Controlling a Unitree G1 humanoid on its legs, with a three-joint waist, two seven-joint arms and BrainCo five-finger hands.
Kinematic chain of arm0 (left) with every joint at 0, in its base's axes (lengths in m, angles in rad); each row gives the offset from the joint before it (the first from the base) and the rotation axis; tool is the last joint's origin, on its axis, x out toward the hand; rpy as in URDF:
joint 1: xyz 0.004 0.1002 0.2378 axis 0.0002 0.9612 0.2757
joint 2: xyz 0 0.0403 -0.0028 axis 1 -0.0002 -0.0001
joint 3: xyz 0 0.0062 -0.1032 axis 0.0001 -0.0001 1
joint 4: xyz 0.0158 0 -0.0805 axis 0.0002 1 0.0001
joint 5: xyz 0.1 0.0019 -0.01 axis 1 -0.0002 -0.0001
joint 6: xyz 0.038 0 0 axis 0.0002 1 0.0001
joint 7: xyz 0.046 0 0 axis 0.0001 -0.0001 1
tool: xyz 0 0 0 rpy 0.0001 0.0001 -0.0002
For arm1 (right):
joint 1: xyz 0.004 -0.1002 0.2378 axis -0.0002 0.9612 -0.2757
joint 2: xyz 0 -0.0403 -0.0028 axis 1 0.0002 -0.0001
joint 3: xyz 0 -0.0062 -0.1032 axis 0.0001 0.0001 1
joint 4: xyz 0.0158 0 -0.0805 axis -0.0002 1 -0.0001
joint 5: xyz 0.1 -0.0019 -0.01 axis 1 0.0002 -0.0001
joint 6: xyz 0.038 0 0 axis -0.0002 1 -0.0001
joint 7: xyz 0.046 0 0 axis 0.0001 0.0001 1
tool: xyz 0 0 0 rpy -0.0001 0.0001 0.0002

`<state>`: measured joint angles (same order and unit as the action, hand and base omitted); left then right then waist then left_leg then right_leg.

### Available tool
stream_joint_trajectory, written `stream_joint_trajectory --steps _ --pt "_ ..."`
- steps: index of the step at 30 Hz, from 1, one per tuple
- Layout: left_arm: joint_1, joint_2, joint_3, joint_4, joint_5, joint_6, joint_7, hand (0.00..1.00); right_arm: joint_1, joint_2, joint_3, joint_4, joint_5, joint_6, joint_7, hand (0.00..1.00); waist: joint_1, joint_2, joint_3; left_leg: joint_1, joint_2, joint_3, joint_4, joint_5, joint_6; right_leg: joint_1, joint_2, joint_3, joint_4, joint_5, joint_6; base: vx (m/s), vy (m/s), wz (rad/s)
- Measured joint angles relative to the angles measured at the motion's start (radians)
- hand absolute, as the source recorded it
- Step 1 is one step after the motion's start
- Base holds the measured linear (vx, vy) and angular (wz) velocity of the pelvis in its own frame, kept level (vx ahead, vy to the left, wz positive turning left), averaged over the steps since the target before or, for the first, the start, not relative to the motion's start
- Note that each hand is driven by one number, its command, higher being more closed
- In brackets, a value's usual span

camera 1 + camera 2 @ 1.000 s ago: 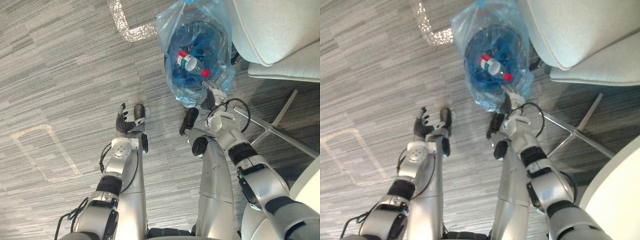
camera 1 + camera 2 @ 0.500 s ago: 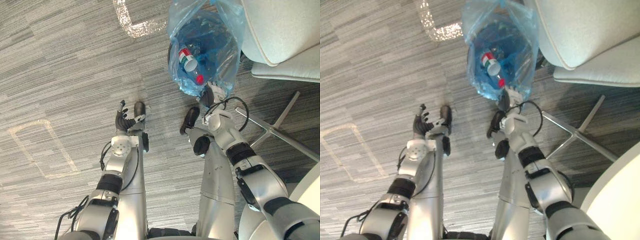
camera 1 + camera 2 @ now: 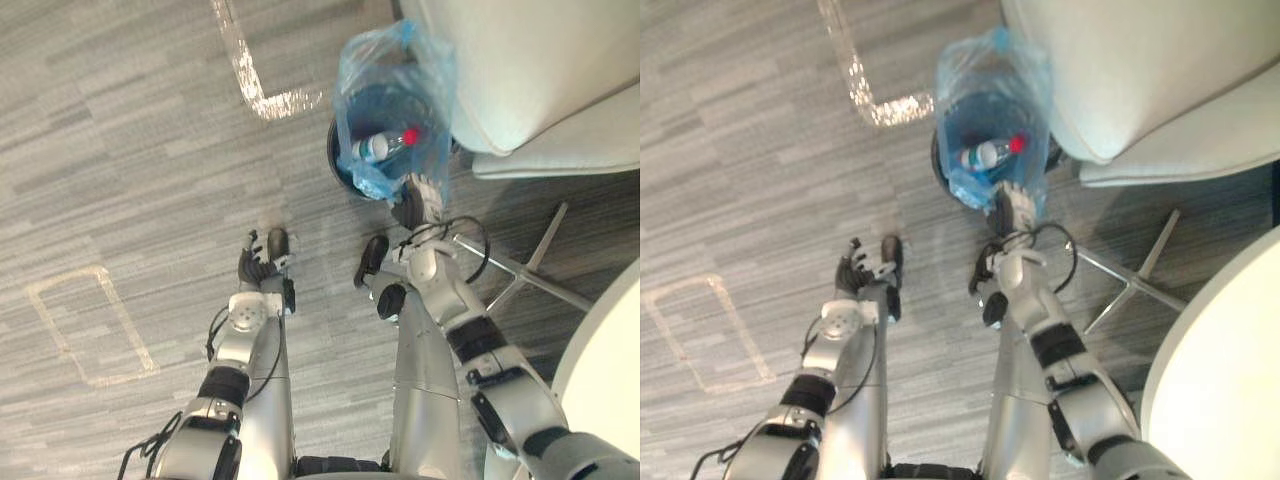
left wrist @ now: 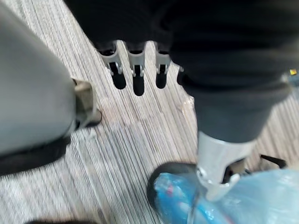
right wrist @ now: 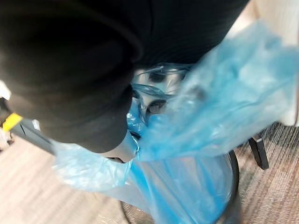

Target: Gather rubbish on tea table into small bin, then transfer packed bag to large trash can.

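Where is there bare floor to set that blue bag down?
Left of the small bin, the carpet is bare between the taped corner and taped rectangle, beyond the open left hand. Right is crowded: right hand gripping the blue bag, chair, table.

Blue bag (image 3: pixel 396 72), red-capped bottle (image 3: pixel 382 146) inside, in small black bin (image 3: pixel 332 152).

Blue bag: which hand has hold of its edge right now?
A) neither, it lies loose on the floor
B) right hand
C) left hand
B: the right hand is curled into the near edge of the blue bag, with plastic bunched round it, while the left hand hangs open over the carpet.
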<state>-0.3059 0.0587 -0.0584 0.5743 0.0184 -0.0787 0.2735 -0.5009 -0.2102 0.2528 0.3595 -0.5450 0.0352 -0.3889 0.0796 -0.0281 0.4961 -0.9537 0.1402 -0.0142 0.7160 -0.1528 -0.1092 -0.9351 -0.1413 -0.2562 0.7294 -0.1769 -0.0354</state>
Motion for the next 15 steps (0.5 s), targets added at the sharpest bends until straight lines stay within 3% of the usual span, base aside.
stream_joint_trajectory --steps 6,12,15 --pt "0.077 -0.002 -0.01 0.03 0.019 0.005 -0.011 0.0 0.147 0.062 0.009 -0.087 0.049 -0.01 0.033 1.0 -0.002 -0.024 -0.044 0.218 -0.002 0.035 -0.11 0.005 -0.004 0.202 0.008 0.009 -0.104 0.019 0.001 0.08 0.009 -0.07" --pt "0.166 0.002 -0.046 0.115 0.034 0.007 -0.024 0.0 0.301 0.127 0.031 -0.114 0.097 -0.045 0.082 1.0 -0.014 -0.038 -0.188 0.431 -0.013 0.066 -0.279 0.029 0.0 0.391 0.022 0.021 -0.25 0.039 0.022 0.12 -0.008 -0.07" --pt "0.189 0.009 -0.076 0.194 0.067 0.01 -0.041 0.0 0.343 0.129 0.038 -0.107 0.113 -0.06 0.114 1.0 -0.021 -0.039 -0.237 0.547 -0.019 0.089 -0.422 0.074 0.002 0.486 0.04 0.04 -0.376 0.086 0.033 0.17 0.0 -0.17"
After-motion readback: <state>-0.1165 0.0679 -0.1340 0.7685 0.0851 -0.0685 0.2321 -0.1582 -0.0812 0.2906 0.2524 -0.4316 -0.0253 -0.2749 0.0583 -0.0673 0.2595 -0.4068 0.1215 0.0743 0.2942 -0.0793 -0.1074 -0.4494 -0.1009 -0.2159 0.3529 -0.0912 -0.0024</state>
